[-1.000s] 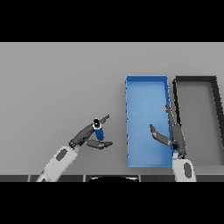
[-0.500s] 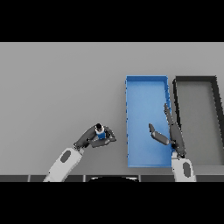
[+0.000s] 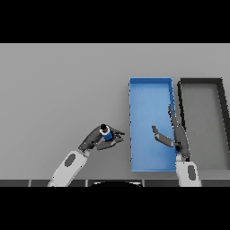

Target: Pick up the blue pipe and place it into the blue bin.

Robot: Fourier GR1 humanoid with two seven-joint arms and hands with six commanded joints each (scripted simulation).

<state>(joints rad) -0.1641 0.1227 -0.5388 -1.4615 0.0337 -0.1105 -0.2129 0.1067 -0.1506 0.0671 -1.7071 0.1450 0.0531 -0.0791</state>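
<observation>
The blue pipe [image 3: 105, 132] sits in the left robot hand [image 3: 99, 138], whose fingers are curled around it, so the piece is clamped, with its dark open end showing at the top. It lies to the left of the blue bin [image 3: 151, 166], near the bin's left wall but not yet over it, level with the bin's lower half. Whether it is clear of the grey tabletop [image 3: 58, 90] or just resting on it cannot be told from this view.

By that reading the grasp is made and the carry and release are left: the pipe has to cross the left wall and be let go inside the bin, which holds no pipe at this point.

The right robot hand [image 3: 173, 134] hangs over the right half of the blue bin, fingers straight and spread apart, thumb reaching toward the bin's middle, holding nothing. It takes up room where the pipe might land, so the left half of the bin looks like the safer drop spot. A dark bin [image 3: 200, 81] stands just to the right of the blue bin, on the far side from the pipe and out of the route
</observation>
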